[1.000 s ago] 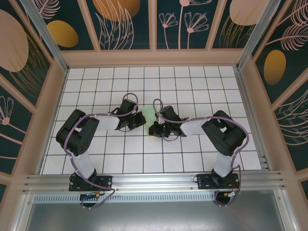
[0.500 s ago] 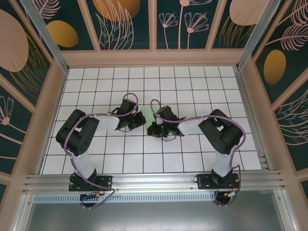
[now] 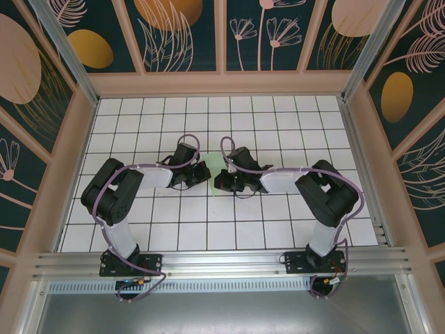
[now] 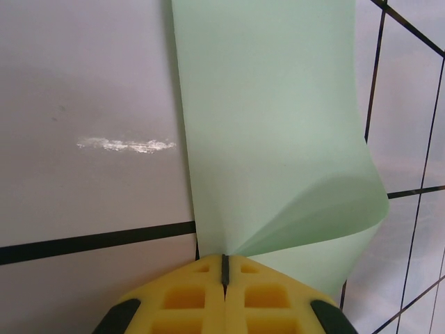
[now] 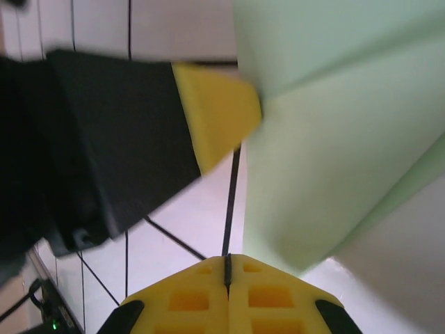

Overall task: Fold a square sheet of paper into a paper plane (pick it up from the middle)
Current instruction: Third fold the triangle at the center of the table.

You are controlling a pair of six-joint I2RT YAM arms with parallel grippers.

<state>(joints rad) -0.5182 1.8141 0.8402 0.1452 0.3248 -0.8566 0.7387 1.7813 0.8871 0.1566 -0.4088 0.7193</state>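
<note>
The square sheet of paper [image 3: 213, 165], pale mint green, lies on the tiled floor between my two grippers, with one part curled up off the floor. In the left wrist view the paper [image 4: 271, 125] narrows to a point at my left gripper [image 4: 224, 256], which is shut on its near edge. My left gripper [image 3: 206, 174] sits just left of the sheet. My right gripper [image 5: 227, 257] is shut with nothing in it, and its tips are over the paper's near end. The right gripper [image 3: 217, 183] faces the left one. The paper plane is not yet folded.
White gridded floor tiles [image 3: 278, 132] stretch all around the arms. Peach walls [image 3: 361, 139] and a metal rail [image 3: 222, 261] enclose the floor. The left gripper's yellow finger [image 5: 219, 115] and black body reach close in front of my right gripper.
The right arm has shifted slightly, moving its gripper a little farther from the near edge, over the paper. The left arm has stayed still.
</note>
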